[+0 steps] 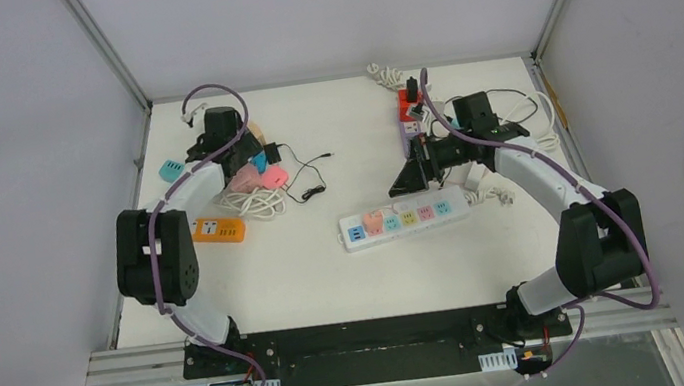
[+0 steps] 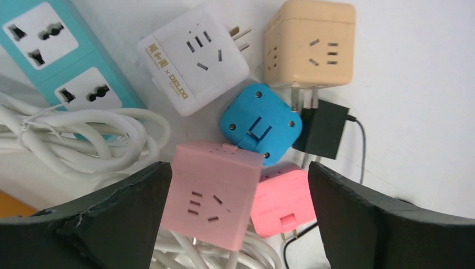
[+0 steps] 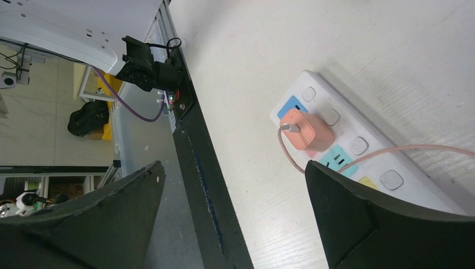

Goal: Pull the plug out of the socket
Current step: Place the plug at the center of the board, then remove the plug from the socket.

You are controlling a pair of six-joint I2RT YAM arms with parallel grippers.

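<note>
In the left wrist view my left gripper [image 2: 240,207] is open over a pile of adapters. A pale pink cube socket [image 2: 215,193] lies between its fingers, close against the left finger [image 2: 112,218]. A coral pink plug adapter [image 2: 283,199] lies beside the cube, reaching the right finger in view. The long white power strip [image 1: 407,216] lies mid-table with a pink plug [image 3: 305,130] seated in it, a pink cable trailing off. My right gripper [image 3: 235,207] is open and empty, hovering just behind the strip [image 3: 347,145].
Around the pile lie a teal power strip [image 2: 61,56], a white cube [image 2: 193,59], a beige cube [image 2: 311,47], a blue adapter [image 2: 260,123], a black adapter [image 2: 322,129] and coiled white cable [image 2: 84,134]. An orange socket [image 1: 220,230] and a red socket [image 1: 409,103] sit nearby.
</note>
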